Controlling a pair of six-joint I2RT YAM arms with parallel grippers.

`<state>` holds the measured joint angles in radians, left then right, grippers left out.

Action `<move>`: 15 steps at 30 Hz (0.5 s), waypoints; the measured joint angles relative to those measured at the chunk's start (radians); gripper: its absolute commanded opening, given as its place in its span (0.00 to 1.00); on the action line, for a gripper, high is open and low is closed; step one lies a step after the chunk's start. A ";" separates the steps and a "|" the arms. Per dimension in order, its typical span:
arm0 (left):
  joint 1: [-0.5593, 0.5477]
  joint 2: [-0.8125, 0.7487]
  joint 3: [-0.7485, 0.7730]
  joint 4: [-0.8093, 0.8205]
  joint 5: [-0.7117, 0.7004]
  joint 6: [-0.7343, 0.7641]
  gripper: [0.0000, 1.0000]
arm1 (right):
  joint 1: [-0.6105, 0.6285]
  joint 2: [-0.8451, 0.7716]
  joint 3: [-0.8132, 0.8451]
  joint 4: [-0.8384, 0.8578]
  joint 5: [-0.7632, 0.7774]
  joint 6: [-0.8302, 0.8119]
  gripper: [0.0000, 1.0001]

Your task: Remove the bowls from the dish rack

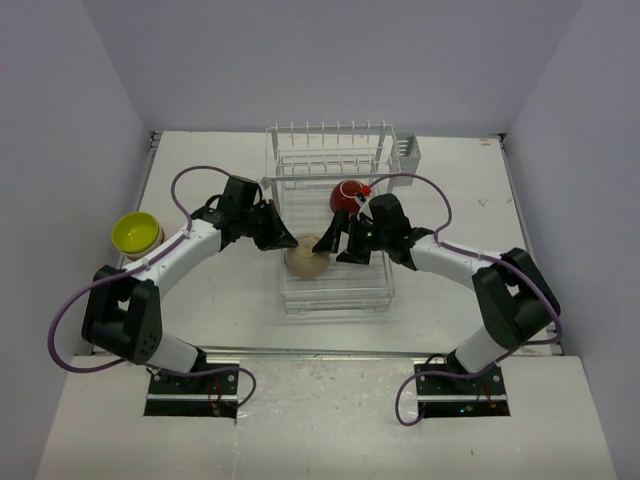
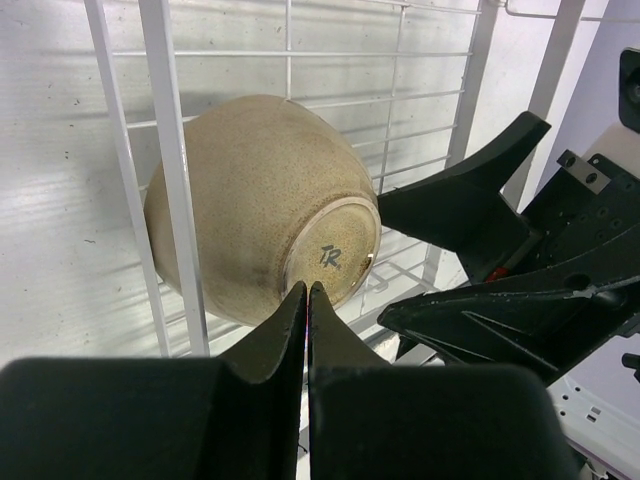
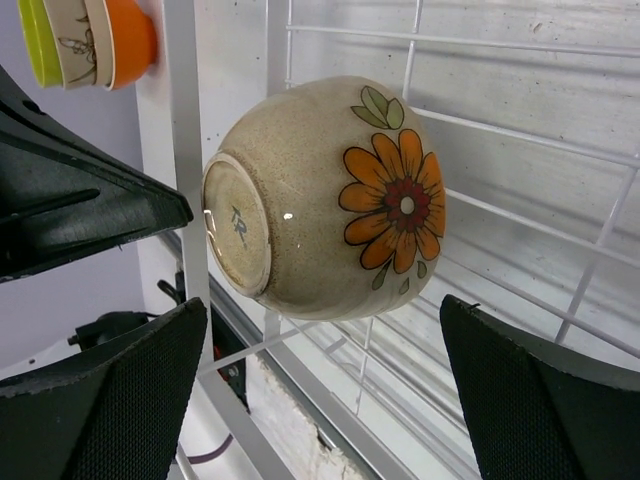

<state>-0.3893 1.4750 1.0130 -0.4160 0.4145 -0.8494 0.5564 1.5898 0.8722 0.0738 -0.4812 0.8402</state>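
Beige bowl: lies on its side on the near-left part of the dish rack grid, flower on its flank.
Bowl axis: runs roughly front to back, foot ring facing up and to the back.
Right pincer: spread wide, close to the bowl but not yet around it, touching neither side.
Left pincer: pressed together and empty, tips just beside the foot ring.
Better-placed arm: the right, by my judgement, since its fingers are open close to the bowl.
Dark red bowl: farther back in the rack.
Stack of bowls: on the worktop, far left.
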 measured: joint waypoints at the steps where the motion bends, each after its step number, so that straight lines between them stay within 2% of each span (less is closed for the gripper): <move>1: 0.000 0.000 0.001 -0.002 0.000 0.000 0.00 | 0.000 0.002 0.001 -0.002 0.001 0.004 0.99; 15: -0.004 0.003 0.011 -0.021 -0.008 0.003 0.00 | 0.006 0.029 0.008 0.012 0.019 0.057 0.99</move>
<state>-0.3935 1.4776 1.0241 -0.4370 0.4061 -0.8459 0.5621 1.6184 0.8799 0.0860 -0.4622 0.8970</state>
